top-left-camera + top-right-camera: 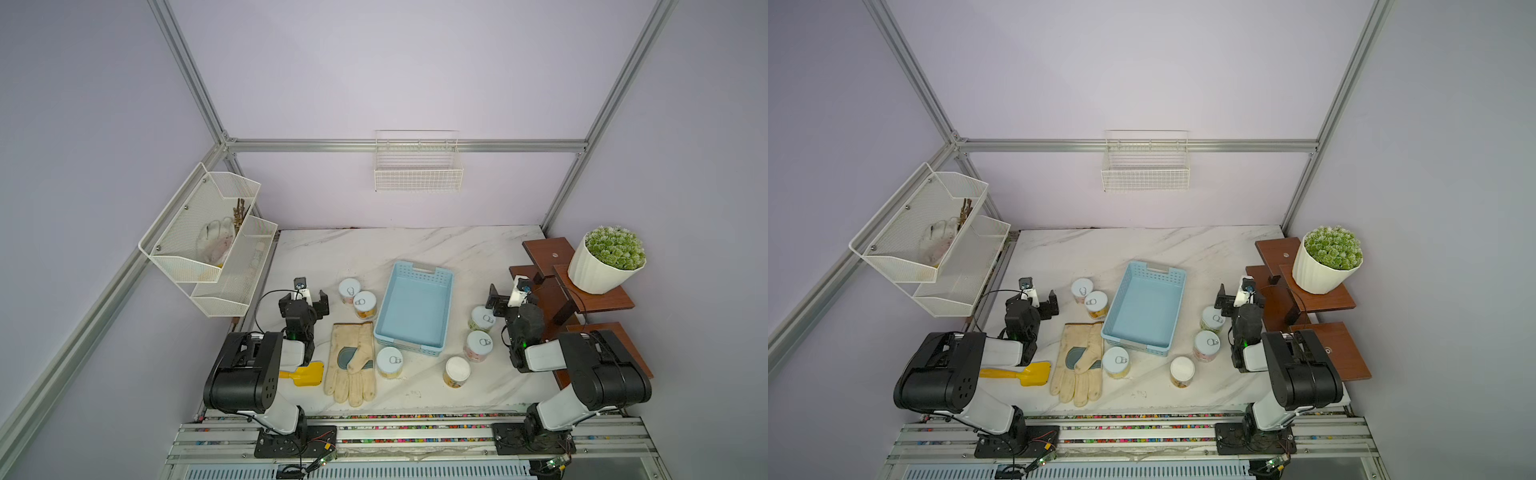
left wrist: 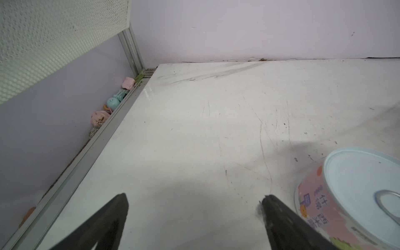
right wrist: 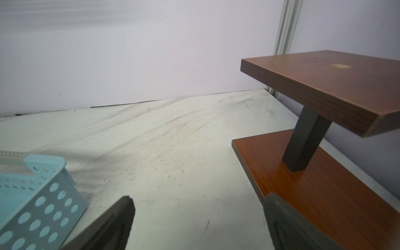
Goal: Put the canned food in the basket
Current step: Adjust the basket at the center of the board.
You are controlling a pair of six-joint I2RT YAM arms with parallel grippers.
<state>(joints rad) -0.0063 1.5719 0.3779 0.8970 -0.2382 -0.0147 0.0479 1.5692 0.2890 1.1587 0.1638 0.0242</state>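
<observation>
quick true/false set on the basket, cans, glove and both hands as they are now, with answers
1. The basket is empty. True.
2. The left hand holds something. False: it is open and empty.
3. The glove lies in the basket. False: it lies on the table beside it.
4. The right hand is open. True.
5. One can shows no pull ring. True.

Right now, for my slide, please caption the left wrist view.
Open left gripper over the table, a pink-labelled can beside it.
</observation>
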